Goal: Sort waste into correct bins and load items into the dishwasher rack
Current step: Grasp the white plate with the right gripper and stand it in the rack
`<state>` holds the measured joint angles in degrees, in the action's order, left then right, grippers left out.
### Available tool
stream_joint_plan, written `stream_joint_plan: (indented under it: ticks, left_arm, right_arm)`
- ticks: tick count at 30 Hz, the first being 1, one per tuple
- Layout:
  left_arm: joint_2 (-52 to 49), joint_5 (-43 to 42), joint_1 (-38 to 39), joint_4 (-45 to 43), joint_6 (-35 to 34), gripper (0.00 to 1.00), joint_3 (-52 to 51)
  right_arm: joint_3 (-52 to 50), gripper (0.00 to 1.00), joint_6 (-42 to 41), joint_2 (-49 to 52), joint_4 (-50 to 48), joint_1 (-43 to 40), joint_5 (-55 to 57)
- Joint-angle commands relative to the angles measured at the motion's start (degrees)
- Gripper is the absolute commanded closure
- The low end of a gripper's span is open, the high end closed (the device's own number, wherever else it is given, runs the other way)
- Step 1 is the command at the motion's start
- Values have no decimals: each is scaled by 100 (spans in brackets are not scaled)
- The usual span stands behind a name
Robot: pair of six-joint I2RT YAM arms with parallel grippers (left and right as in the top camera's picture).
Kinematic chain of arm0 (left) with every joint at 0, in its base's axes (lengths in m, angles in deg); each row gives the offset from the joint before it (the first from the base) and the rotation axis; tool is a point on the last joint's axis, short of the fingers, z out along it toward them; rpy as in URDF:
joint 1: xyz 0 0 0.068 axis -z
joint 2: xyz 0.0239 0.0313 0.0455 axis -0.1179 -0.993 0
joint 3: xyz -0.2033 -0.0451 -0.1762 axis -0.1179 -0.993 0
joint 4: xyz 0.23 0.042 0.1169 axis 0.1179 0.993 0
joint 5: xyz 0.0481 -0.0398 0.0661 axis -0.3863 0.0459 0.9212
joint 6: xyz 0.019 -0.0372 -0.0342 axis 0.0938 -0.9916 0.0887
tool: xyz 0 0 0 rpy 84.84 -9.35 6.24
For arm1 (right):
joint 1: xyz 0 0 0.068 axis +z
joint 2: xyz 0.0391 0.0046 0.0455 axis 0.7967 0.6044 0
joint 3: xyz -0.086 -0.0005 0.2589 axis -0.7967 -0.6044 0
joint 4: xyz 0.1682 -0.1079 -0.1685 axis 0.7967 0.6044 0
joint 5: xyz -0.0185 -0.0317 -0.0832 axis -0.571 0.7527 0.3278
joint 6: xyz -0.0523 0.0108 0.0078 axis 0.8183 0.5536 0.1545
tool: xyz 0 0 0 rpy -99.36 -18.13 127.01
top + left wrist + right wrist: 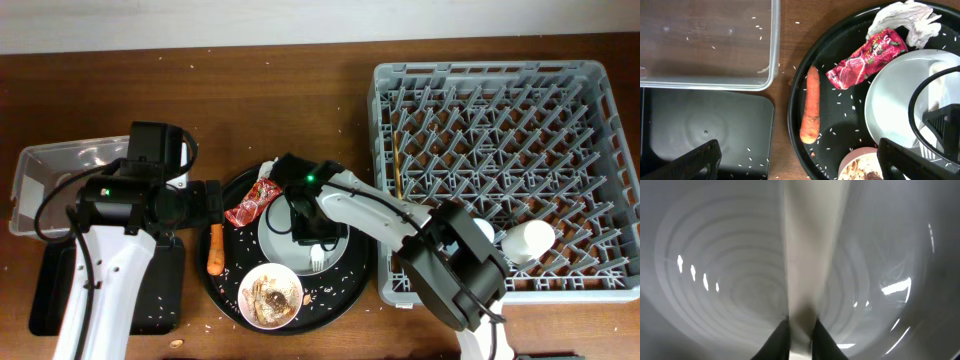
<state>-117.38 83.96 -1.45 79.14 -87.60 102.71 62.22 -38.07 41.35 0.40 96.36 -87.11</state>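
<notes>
My right gripper [308, 225] is low over the white plate [275, 235] on the round black tray and is shut on the white plastic fork [812, 255]; its tips [801, 330] pinch the handle. The fork's tines [318, 262] lie just inside the plate's edge. My left gripper [805, 165] is open and empty, just left of the tray, above the carrot [811, 105]. The red wrapper [867, 57] and the crumpled tissue [907, 20] lie on the tray. A bowl with brown food scraps [270, 295] stands at the tray's front.
The clear tub [705, 45] and the shallow black tray [705, 130] lie left of the round tray [225, 290]. The grey rack [590, 130] at the right holds chopsticks [400, 165] and a cup [528, 240]. Rice grains are scattered about.
</notes>
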Motion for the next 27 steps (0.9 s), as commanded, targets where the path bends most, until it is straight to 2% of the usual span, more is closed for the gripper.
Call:
stream_joint_plan:
  ticks: [1,2,4,7,9,12,14,16,18,21,23,25,27]
  left_arm:
    - [63,66,-24,7,-74,1,26]
    - [63,66,-24,7,-74,1,26]
    - [63,66,-24,7,-74,1,26]
    - [63,66,-24,7,-74,1,26]
    - [63,66,-24,7,-74,1,26]
    - [63,66,-24,7,-74,1,26]
    - [63,66,-24,7,-74,1,26]
    - [63,66,-24,7,-74,1,26]
    - [63,66,-24,7,-74,1,26]
    - [63,66,-24,7,-74,1,26]
    - [63,66,-24,7,-74,1,26]
    - [63,66,-24,7,-74,1,26]
    - [63,66,-24,7,-72,1,26]
  right_arm:
    - [138,88,378,-525,234,-133,337]
    - [267,88,514,-1099,345,-315,404]
    - [273,88,809,-1593,365,-542,407]
    - [273,88,1738,-2505,492,-1419,435]
    - [269,88,2393,-2505,649,-2131,514]
    - [168,86,2540,-1939,844,-2524,490]
    - [168,54,2535,-1770,903,-2490,483]
    - [192,41,2511,-1908,909,-2352,485]
    - [197,38,2203,-2363,951,-1915,382]
    - [155,41,1504,-2398,986,-999,247]
    - [-236,43,-81,-2122,892,-341,782]
    - [-667,45,-525,-1823,487,-225,767]
    - [-1067,47,-599,-1486,66,-350,730]
